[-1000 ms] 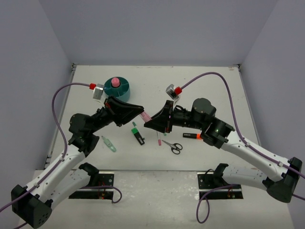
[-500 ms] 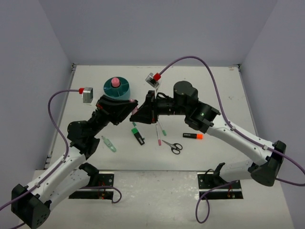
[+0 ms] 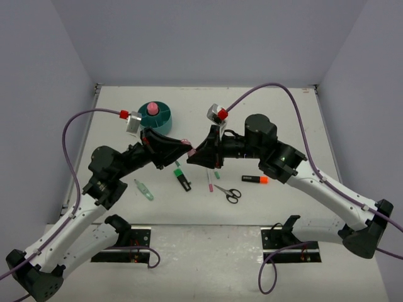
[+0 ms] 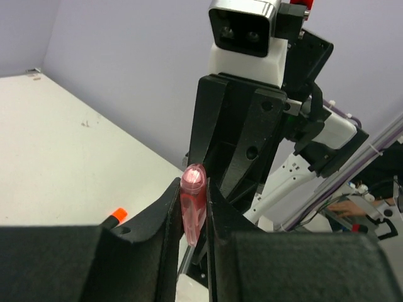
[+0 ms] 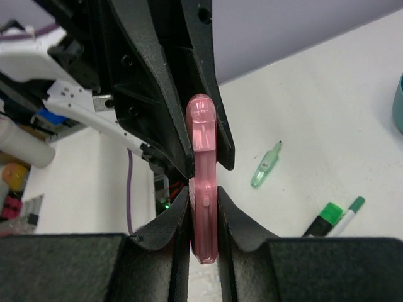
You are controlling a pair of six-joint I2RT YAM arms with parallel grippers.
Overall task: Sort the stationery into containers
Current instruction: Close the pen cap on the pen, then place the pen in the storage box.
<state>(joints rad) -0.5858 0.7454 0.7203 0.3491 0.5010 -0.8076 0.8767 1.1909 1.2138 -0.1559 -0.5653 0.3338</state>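
Note:
A translucent pink marker (image 3: 188, 146) hangs above the table between my two grippers, which meet tip to tip. My left gripper (image 3: 182, 146) is shut on one end of the pink marker (image 4: 193, 202). My right gripper (image 3: 197, 154) is shut on its other end (image 5: 204, 207). The round teal organizer (image 3: 162, 120) stands at the back left with a pink roll (image 3: 152, 108) in its central cup. On the table lie a green marker (image 3: 144, 189), a black-and-green marker (image 3: 181, 177), thin white pens (image 3: 210, 181), black-handled scissors (image 3: 228, 192) and a black-and-orange marker (image 3: 254, 179).
In the right wrist view the green marker (image 5: 266, 166), the black-and-green marker (image 5: 325, 217) and a green-capped pen (image 5: 351, 208) lie on the table below. The organizer's edge (image 5: 399, 104) shows at the far right. Walls close the table at the back and sides.
Both grippers, joined at the pink marker, shifted left toward the organizer half a second ago and have since come back right. The items on the table have not moved.

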